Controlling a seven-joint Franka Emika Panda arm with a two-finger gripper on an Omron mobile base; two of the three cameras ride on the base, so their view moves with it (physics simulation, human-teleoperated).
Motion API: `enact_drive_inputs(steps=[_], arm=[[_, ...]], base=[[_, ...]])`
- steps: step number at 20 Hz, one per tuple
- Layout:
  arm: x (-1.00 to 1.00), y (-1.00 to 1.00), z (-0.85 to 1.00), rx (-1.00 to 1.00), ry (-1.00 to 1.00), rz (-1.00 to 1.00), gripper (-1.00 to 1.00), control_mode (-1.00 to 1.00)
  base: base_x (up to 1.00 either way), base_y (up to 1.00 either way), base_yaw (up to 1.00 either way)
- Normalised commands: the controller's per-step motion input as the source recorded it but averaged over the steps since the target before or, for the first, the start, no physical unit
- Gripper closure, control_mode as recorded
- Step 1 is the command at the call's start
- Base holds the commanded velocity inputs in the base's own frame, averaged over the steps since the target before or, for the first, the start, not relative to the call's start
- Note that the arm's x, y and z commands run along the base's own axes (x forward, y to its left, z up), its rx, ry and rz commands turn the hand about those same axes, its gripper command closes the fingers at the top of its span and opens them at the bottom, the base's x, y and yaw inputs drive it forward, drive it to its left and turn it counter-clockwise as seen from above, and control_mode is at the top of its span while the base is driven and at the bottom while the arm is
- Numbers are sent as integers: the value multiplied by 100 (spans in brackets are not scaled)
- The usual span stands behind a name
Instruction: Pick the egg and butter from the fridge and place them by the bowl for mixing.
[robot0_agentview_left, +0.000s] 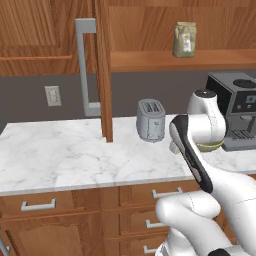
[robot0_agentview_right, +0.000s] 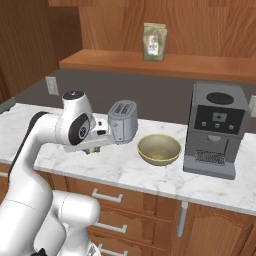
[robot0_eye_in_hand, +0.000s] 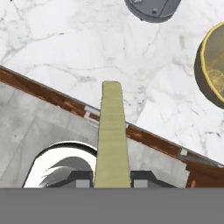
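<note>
You see the gripper (robot0_eye_in_hand: 112, 180) clamped on the butter (robot0_eye_in_hand: 112, 135) above the marble counter (robot0_eye_in_hand: 87, 43), the bowl (robot0_eye_in_hand: 213, 65) at right.

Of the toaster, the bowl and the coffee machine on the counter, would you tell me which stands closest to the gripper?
The toaster: the gripper, shut on the butter, hangs just beside it, while the bowl sits further right and the coffee machine beyond that.
</note>
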Motion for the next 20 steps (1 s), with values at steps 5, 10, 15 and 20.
enact_drive_inputs(steps=[5, 10, 15, 20], arm=[[65, 0, -59, 0, 0, 7, 100, -100], [14, -8, -58, 14, -9, 7, 100, -100], [5, -3, -30, 18, -14, 0, 100, -100], [19, 0, -28, 1, -19, 0, 100, -100]], base=[[0, 0, 0], [0, 0, 0], [0, 0, 0], [0, 0, 0]])
